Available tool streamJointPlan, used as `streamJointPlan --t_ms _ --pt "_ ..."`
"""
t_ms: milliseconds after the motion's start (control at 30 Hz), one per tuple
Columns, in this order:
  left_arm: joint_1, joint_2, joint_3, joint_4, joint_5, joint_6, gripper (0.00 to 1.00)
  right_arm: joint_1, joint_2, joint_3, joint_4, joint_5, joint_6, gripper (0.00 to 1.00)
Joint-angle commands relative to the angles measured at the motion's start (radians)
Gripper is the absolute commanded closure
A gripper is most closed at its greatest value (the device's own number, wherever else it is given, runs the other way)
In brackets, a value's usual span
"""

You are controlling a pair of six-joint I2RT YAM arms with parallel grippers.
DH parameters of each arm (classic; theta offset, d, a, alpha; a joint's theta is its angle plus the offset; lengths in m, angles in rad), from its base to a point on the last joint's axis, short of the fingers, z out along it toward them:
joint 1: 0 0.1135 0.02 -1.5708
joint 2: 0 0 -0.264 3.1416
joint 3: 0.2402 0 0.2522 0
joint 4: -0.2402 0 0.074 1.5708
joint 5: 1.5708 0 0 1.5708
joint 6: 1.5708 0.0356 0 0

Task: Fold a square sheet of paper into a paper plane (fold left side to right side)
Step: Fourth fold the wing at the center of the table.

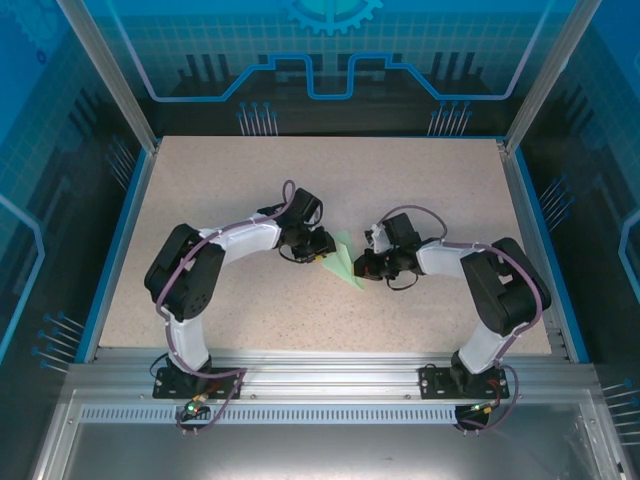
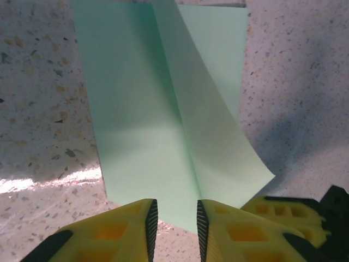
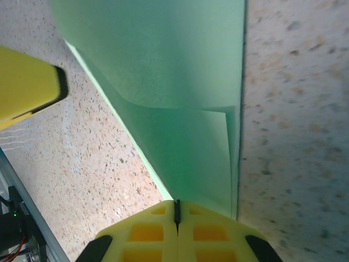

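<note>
- Speckled beige table (image 1: 250, 200) inside a blue enclosure.
- right gripper (image 3: 176, 206): clenched on the sheet of paper (image 3: 163, 82), whose edge runs into the seam (one flap curls upward).
- left gripper (image 2: 174, 210): released, with the paper's corner lying between its parted jaws.

Top view: bright, even overhead light on worktop (image 1: 420, 180), image sharp. Short soft shadows under arms (image 1: 235, 245). Blue side panels (image 1: 40, 150) dim, faint reflections.
Left wrist view: glare streak on worktop lower left, broad soft shadow right side. Paper (image 2: 136, 109) darker beside centre crease.
Right wrist view: worktop at right blurred, out of focus. Paper shaded under curled flap, well lit above.
</note>
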Motion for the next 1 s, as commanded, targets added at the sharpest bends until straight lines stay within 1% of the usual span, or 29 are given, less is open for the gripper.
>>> streamJointPlan --t_ms 0,167,400,533,700,967 --pt "0.004 0.056 0.043 0.002 0.023 -0.015 0.74 0.023 -0.003 -0.013 0.052 0.040 0.068 0.95" --pt "0.004 0.098 0.059 0.008 0.014 -0.020 0.80 0.032 0.012 -0.010 0.068 0.052 0.084 0.94" --pt "0.004 0.136 0.077 -0.005 0.005 -0.017 0.80 0.047 0.029 0.003 0.061 0.051 0.080 0.90" --pt "0.004 0.156 0.083 -0.026 -0.014 -0.011 0.80 0.050 0.018 0.040 -0.008 0.084 0.026 0.84" --pt "0.004 0.173 0.089 -0.043 -0.031 -0.006 0.81 0.078 0.015 0.108 -0.136 0.180 -0.064 0.72" --pt "0.004 0.180 0.092 -0.047 -0.032 -0.005 0.81 0.088 0.054 0.167 -0.183 0.217 -0.093 0.61"
